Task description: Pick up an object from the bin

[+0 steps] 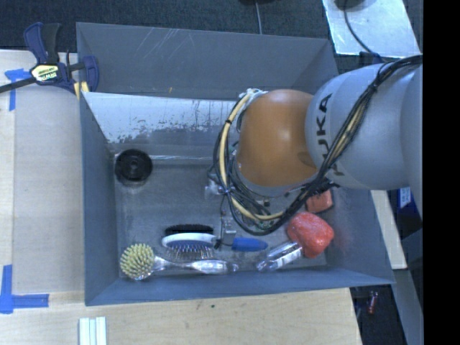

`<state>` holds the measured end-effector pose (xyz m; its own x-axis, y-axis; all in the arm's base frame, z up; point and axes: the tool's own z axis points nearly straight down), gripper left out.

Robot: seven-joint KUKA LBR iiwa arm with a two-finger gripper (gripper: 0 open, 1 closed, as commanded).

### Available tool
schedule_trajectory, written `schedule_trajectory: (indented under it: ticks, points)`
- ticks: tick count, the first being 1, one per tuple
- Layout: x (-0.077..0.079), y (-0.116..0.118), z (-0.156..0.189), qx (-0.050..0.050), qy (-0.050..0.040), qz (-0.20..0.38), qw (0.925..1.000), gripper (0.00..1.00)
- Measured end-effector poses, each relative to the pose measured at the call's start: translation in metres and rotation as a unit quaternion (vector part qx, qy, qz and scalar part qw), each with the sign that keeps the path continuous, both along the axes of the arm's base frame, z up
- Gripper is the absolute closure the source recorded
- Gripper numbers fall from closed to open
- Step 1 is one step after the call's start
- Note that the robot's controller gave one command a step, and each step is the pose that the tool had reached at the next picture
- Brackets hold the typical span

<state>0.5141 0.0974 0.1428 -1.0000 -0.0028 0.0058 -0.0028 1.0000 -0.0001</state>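
Arm (374,121) extends from right, wrist (277,139) angled down.

We find bare floor in the bin (169,200) left of centre; a black round cap (133,166) guards the far-left corner, while brushes (188,249) and red lumps (311,234) crowd the near wall.
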Motion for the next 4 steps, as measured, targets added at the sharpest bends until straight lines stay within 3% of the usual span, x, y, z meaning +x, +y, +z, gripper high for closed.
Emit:
schedule_trajectory:
  ticks: [1,2,3,4]
  points:
    - [0.002,0.000,0.004,0.000,-0.0042,-0.002,1.0000,0.00]
    - [0.034,0.016,-0.066,0.001,-0.0097,0.002,1.0000,0.00]
    - [0.030,0.031,-0.007,0.001,-0.0100,-0.028,0.9996,0.00]
    - [0.010,-0.058,-0.043,0.000,-0.0085,-0.073,0.9973,0.00]
